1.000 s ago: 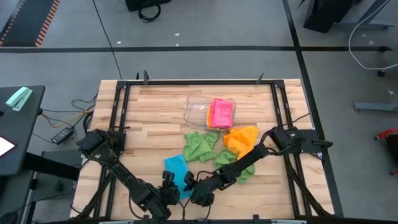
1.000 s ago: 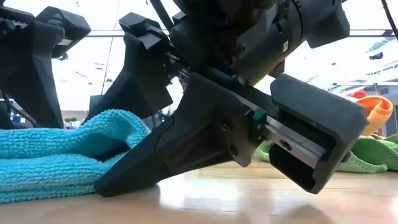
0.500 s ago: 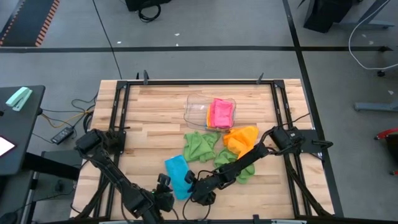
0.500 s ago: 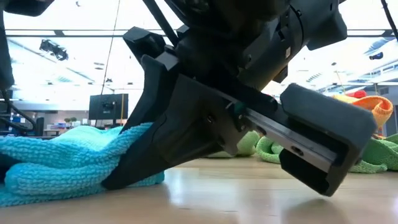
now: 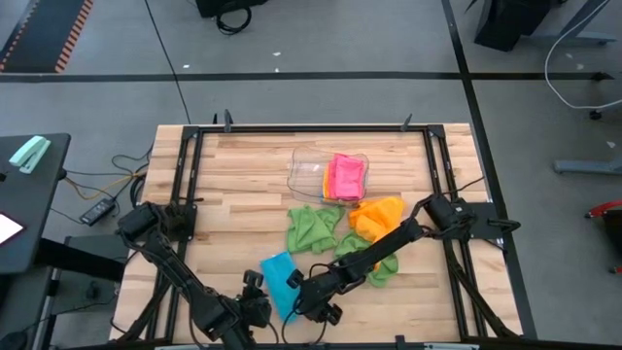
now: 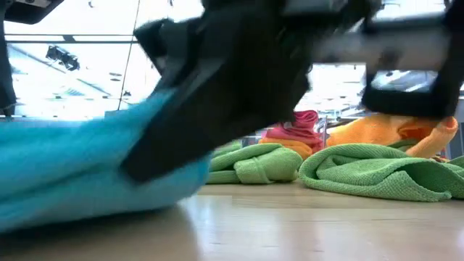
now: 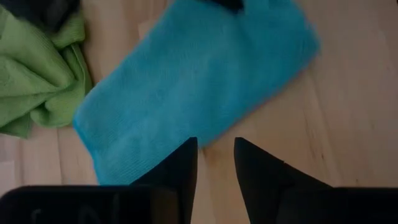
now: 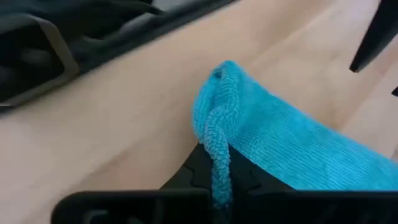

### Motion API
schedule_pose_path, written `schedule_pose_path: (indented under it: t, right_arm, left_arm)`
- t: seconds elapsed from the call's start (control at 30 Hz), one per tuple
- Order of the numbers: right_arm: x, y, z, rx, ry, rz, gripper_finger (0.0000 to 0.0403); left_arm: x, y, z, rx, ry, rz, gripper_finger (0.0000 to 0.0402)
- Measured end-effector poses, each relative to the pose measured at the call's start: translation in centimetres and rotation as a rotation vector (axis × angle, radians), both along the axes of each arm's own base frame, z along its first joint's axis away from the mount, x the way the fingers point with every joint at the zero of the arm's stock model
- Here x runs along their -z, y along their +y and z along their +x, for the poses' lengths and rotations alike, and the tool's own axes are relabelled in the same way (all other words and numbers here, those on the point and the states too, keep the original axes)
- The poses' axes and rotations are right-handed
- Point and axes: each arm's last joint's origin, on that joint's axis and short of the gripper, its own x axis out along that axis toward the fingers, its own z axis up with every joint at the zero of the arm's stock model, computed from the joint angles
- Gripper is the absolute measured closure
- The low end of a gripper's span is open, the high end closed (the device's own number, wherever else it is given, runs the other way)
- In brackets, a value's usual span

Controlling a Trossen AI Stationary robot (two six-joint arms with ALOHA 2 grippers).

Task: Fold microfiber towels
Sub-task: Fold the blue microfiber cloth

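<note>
The wooden table point(image 5: 233, 185) was seen from above, with both arms reaching to its near edge. A clear plastic tray point(image 5: 309, 172) stood toward the far side, a pink towel point(image 5: 346, 176) lying in it. Two green towels point(image 5: 312, 227) point(image 5: 364, 255) and an orange towel point(image 5: 379, 216) were heaped mid-table, touching one another. The blue towel point(image 5: 281, 282) was near the front edge, one end lifted off the table, apart from the heap. The right gripper point(image 5: 297, 293) was clenched on an edge of the blue towel, the cloth bunched between its fingers point(image 8: 205, 171). The left gripper point(image 7: 214, 155) was held partly open just beside the blue towel's edge, nothing gripped.
</note>
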Motion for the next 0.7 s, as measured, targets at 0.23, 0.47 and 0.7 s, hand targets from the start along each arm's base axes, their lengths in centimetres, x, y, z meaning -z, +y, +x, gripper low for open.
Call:
schedule_pose_path:
  t: [0.23,0.47,0.7]
  right_arm:
    - [-2.4,-0.5,0.1,-0.003,0.032,0.134,0.0391]
    - [-2.7,-2.3,0.8,0.027,0.106,0.252,0.0391]
    - [-2.8,-4.2,1.6,0.092,0.136,0.300,0.0390]
  left_arm:
    - [-0.4,-0.2,-0.5,0.038,0.004,0.011,0.0298]
    - [-0.1,0.1,0.1,0.014,-0.005,0.015,0.0303]
    - [-0.1,0.4,0.4,0.003,-0.005,0.017,0.0305]
